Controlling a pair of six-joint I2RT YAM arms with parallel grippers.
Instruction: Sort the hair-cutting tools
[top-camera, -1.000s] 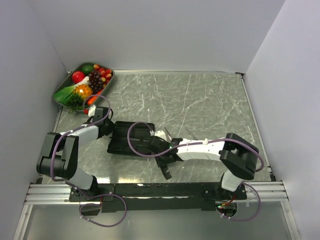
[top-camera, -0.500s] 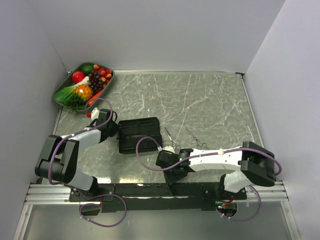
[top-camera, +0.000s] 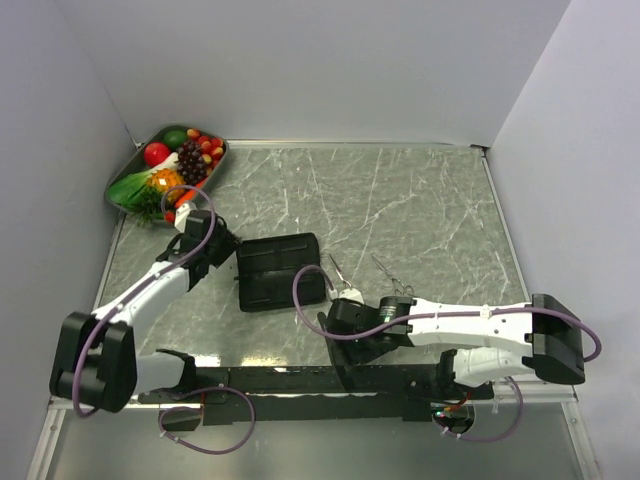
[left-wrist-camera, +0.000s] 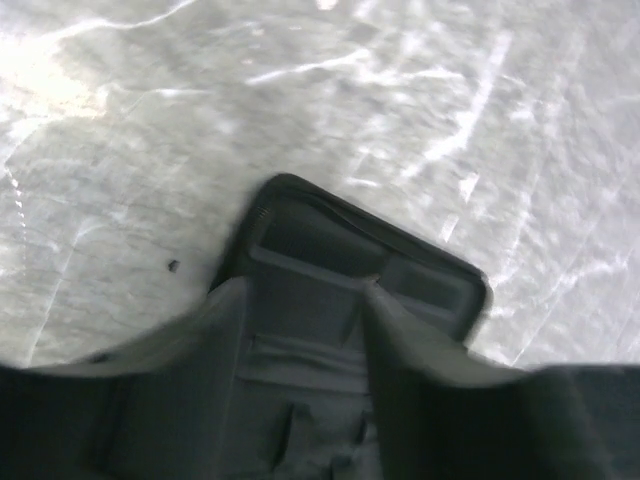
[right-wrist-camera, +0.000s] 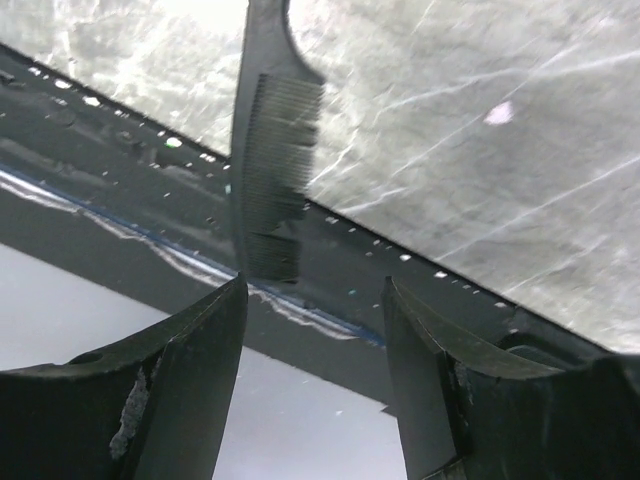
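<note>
Grey marble-patterned table (top-camera: 430, 200), walled on three sides by plain pale panels (top-camera: 320, 60), arm bases at the near edge. Item, nearest: black mounting rail (top-camera: 300, 381) running along the table's front edge. Item: black comb (right-wrist-camera: 268, 150), slim, teeth along one side, lying flat and slightly slanted, its toothed end overhanging the table edge onto the rail, its handle end on the marble. Item: right gripper (right-wrist-camera: 312, 290), low over the rail at the near edge, fingers (right-wrist-camera: 190, 370) spread apart and released; the comb's end lies just beyond the fingertips, not clasped between them. Item: first scissors (top-camera: 340, 272), thin silver, ring handles, lying on the marble just beyond the right wrist. Item: second scissors (top-camera: 394, 277), same kind, near the first and apart from it, on the side towards the right arm. Item: black rectangular pouch (top-camera: 280, 272), open, flat on the table left of the scissors, its inner pockets showing in the left wrist view. Item: left gripper (left-wrist-camera: 305, 290), at the pouch's left side, fingers (left-wrist-camera: 200, 340) parted over the pouch's interior; the view is blurred, and nothing appears clamped. Item, farthest: metal tray (top-camera: 218, 165) of artificial fruit and vegetables, tilted in the far left corner, well apart from the tools.
</note>
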